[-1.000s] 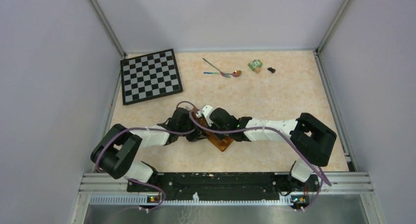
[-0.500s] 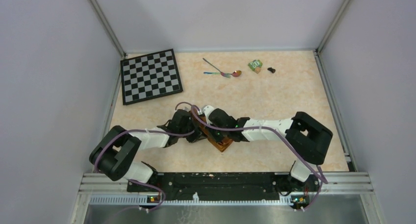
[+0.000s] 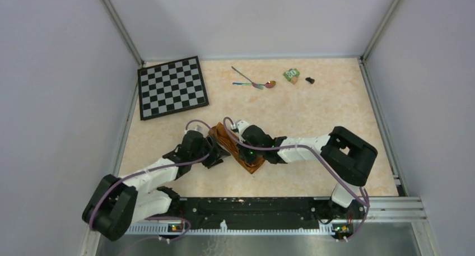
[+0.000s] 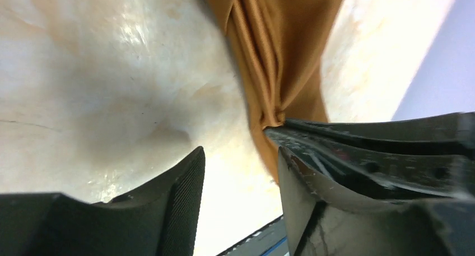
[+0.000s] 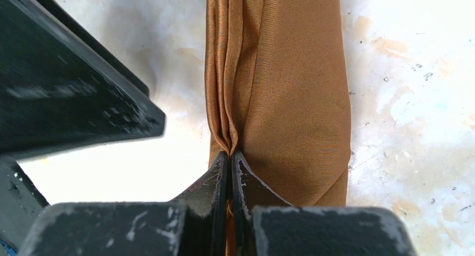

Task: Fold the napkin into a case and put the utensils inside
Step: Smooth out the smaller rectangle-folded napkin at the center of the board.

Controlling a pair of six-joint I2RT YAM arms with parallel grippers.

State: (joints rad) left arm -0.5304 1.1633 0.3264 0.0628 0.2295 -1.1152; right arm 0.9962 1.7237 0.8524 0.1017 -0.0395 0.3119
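left hand [image 4: 240, 158] released, low beside napkin [image 5: 291, 71] | right hand [image 5: 229, 155] pinching napkin fold, forearm reaching leftward

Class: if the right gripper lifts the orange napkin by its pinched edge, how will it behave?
Probably floppy: the napkin bunches into soft creases at the pinch of the right gripper. Likely slippery, given its satin sheen, so the folded layers may slide apart.

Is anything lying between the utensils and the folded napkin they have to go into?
Nothing visible does. Only bare table lies between the utensils and the napkin. The green block sits off to their right, and the right claw pinches the napkin.
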